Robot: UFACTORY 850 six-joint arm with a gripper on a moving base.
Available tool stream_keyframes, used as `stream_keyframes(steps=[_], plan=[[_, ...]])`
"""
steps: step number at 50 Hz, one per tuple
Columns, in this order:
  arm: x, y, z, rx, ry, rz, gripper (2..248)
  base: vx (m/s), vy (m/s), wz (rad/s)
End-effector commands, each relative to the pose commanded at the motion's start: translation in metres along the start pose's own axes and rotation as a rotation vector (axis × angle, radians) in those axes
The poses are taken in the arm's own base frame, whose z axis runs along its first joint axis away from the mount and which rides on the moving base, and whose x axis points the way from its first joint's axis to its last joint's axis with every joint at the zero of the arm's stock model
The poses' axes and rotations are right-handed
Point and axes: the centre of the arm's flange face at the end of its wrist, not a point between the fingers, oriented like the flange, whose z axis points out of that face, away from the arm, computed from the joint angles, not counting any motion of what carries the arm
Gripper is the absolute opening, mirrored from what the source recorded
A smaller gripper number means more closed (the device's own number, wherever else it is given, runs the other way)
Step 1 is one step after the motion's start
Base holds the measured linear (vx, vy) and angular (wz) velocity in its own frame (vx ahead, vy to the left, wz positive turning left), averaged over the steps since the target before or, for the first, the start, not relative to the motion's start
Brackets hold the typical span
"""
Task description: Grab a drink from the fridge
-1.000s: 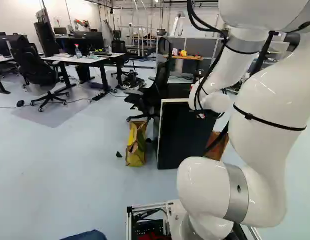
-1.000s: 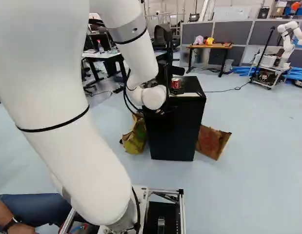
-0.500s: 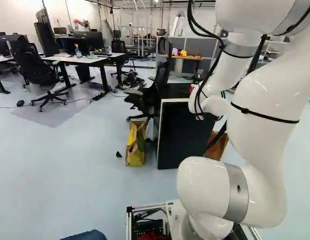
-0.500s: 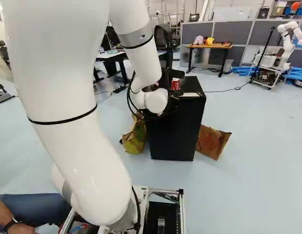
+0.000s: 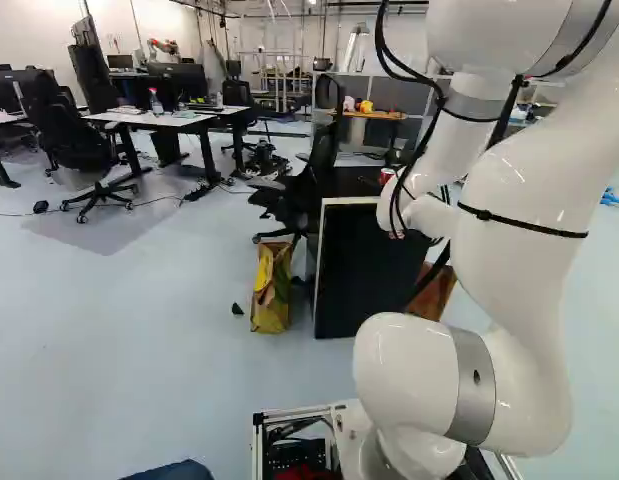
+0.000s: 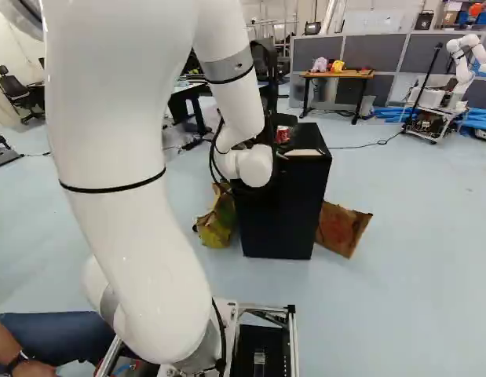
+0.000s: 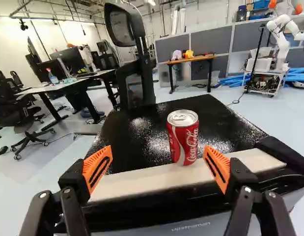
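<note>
Soda can (image 7: 183, 138), red, upright on top of the black fridge (image 6: 275, 216), base at the pale strip (image 7: 134, 183) along its front edge. So the drink is outside, on the lid; near-edge spot probably makes for easy reach, no door needed. Claw (image 7: 155, 166) released, holding nothing, orange pads (image 7: 96, 167) spread wider than the can, which stands just ahead of them. Wide spread likely meant to let the fingers pass either side of the body. Can sits off-centre, nearer the finger away from the black chair (image 7: 148, 83); small sideways fix probably needed, otherwise that finger could clip it and tip it over. Arm (image 6: 125, 149) reaches forward from the base, wrist low by the fridge top, apparently for a side grip; coming from above looks less handy. Judged step: final approach, grasp and lift not done. Next: align, ease forward, close. Smooth can may slide if pushed. Yellowish paper bag (image 6: 217, 220) and brown bag (image 6: 342, 228) by the fridge's sides, down on the floor, out of the reach path.
</note>
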Motion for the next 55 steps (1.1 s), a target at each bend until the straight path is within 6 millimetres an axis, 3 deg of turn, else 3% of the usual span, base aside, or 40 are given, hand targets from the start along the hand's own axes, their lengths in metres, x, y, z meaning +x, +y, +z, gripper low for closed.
stream_keyframes(steps=[25,55], plan=[[0.002,0.010,0.005,-0.015,0.009,0.001,247,0.000,0.000,0.000],[0.006,0.026,0.025,-0.030,0.022,0.000,247,0.000,0.000,0.000]])
